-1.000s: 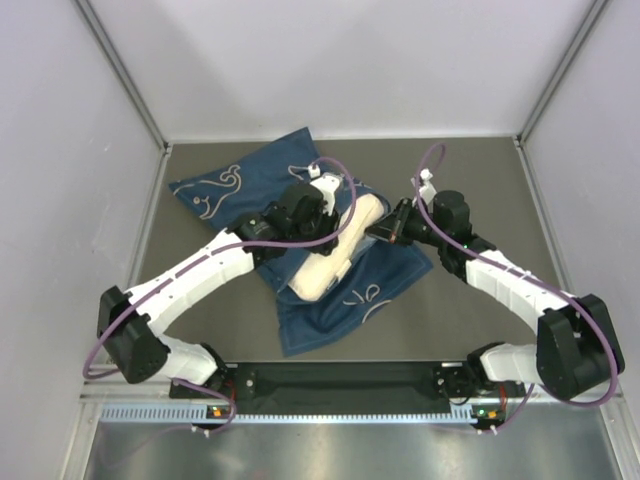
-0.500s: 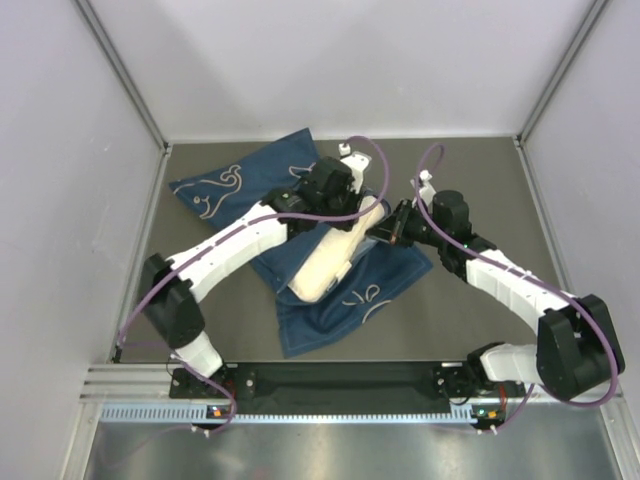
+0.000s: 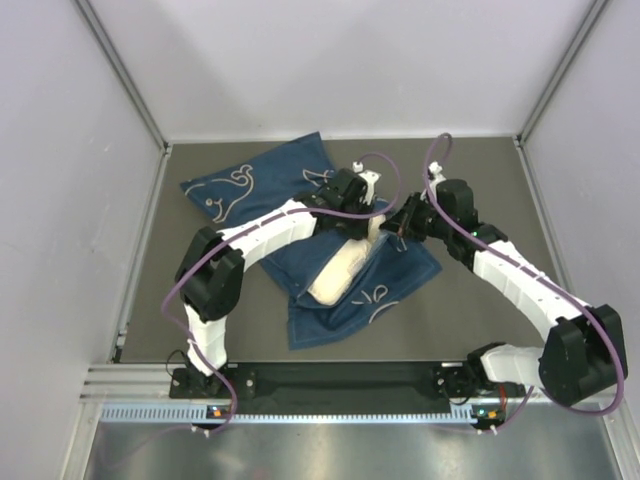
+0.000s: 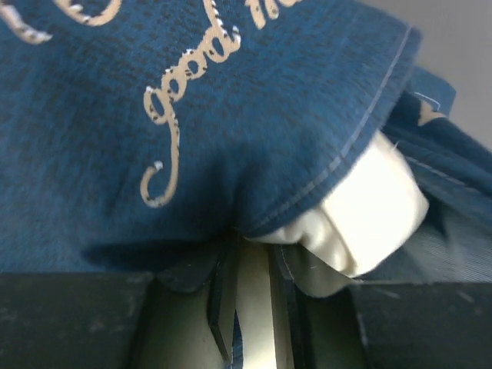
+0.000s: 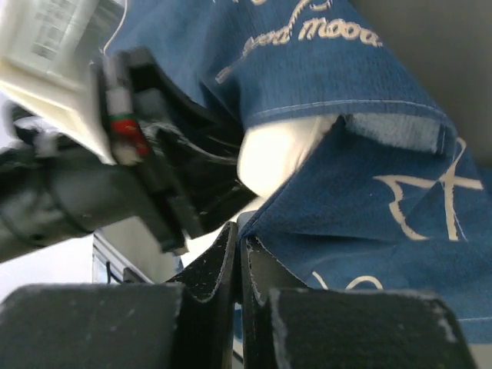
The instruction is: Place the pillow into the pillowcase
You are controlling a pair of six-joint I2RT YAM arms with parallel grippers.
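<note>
The left gripper (image 4: 250, 257) pinches the pillow right at its tips, just by the pillowcase hem, jaws nearly together. The pillow (image 4: 377, 207) pokes out of the opening just right of those tips, partly covered. The right gripper (image 5: 240, 234) is clamped on the facing hem, with the pillow just beyond it

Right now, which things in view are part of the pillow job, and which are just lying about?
In the job: pillow; pillowcase partly around it; left gripper, pinching the pillow, and right gripper, pinching the case's open edge.
Just there: table; purple cables on the arms.
</note>
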